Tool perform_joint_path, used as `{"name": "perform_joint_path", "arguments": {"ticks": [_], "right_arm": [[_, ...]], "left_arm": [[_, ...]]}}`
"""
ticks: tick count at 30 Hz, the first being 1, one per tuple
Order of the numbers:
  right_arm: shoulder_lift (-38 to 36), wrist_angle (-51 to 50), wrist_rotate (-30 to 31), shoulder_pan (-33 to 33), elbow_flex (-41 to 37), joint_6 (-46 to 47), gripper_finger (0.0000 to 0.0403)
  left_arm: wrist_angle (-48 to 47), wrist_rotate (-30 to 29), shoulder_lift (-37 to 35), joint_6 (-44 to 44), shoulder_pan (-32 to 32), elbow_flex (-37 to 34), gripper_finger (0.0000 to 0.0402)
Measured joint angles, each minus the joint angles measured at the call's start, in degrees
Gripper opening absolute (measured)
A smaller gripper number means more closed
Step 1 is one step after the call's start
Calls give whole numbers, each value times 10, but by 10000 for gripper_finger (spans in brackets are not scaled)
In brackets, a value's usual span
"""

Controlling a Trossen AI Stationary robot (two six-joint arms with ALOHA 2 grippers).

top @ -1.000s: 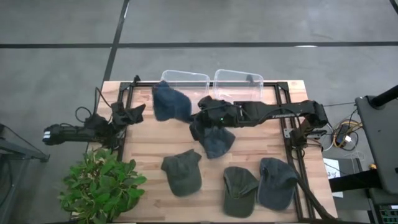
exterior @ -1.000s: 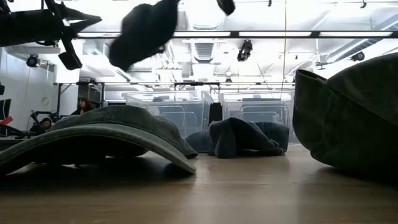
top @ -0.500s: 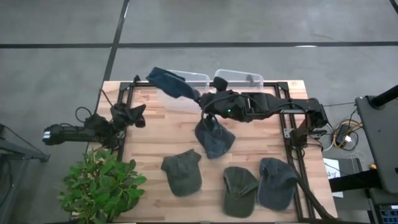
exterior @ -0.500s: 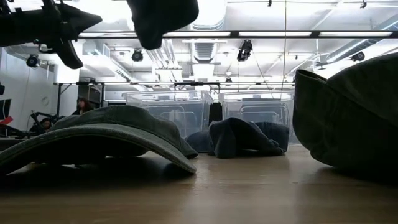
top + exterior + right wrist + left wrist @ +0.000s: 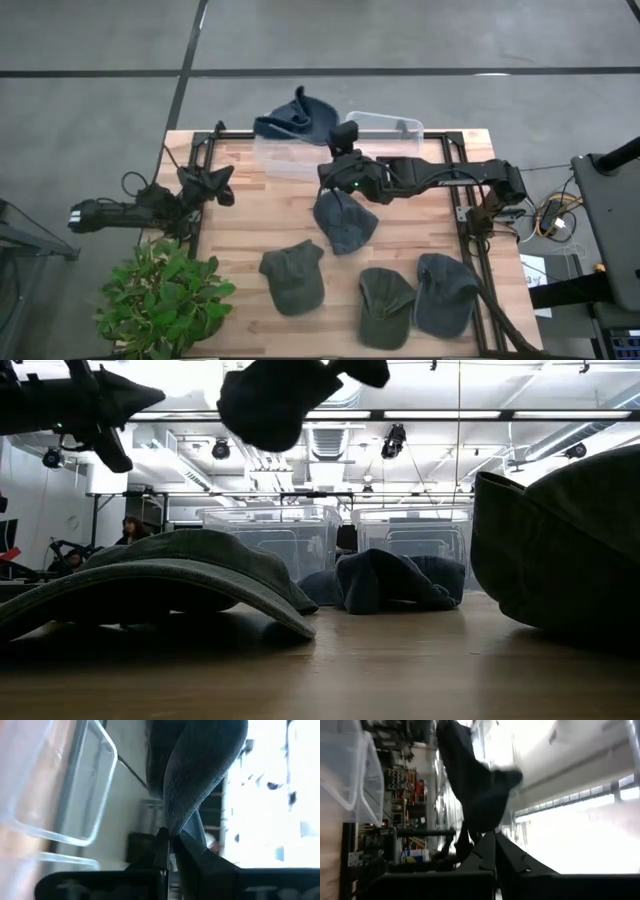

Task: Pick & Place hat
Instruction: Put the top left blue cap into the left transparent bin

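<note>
My right gripper (image 5: 343,133) is shut on a dark blue hat (image 5: 293,118), raised over the far edge of the left clear bin (image 5: 283,160). In the low view the hat (image 5: 272,402) hangs high, clear of everything. In the right wrist view its fabric (image 5: 200,765) rises from my fingers. My left gripper (image 5: 222,184) waits, shut and empty, over the table's left edge; its wrist view shows the fingers (image 5: 495,842) closed together. Another blue hat (image 5: 345,222) lies on the table's middle. My right gripper pinches a narrow fold of the blue hat's fabric (image 5: 172,827) between its two fingers. The hat is lifted clear of the table and bin, bunched and spreading away from the fingertips toward the table's left and far side.
A second clear bin (image 5: 385,128) stands beside the left one at the far edge. Two green hats (image 5: 293,275) (image 5: 383,303) and a grey-blue hat (image 5: 445,292) lie along the near side. A potted plant (image 5: 165,295) stands at the near left corner. Black rails (image 5: 465,200) frame the table.
My right gripper has risen and moved toward the far edge, carrying the blue hat from over the table's middle to above the left bin. The hat has swung and turned over as it went. The left gripper has turned a little in place.
</note>
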Motion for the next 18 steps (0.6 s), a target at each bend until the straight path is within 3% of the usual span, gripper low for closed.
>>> {"name": "perform_joint_path", "arguments": {"ticks": [7,18], "right_arm": [[3,133,3,-13,-76,-166,11],[10,169,-11,-18,-107,-221,11]], "left_arm": [[-9,-13,43,-25,0,10,19],[-11,-4,170,-97,0,94,162]]}}
